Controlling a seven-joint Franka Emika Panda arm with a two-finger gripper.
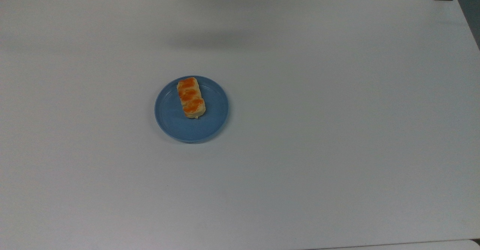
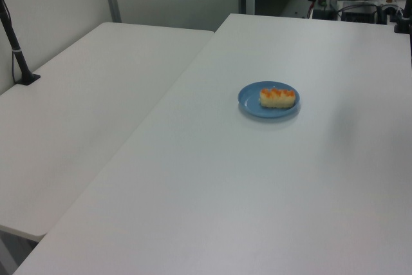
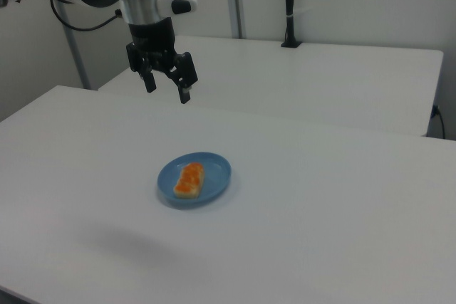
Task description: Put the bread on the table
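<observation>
The gripper was found in the upper left of the right view, hanging in the air well above the table, pointing downward. Its two fingers stood apart, fully open, with nothing between them and nothing touching them.

One bread was counted. It lay flat on one round blue plate, resting on the plate's upper half in the top view, its long axis running from the upper rim toward the plate's centre. Three orange-brown bumps showed on its top.

The plate sat on the table a little left of centre in the top view. In the right view it lay below and slightly right of the gripper.

One second white table adjoined at the left view's left, bearing one black post.
</observation>
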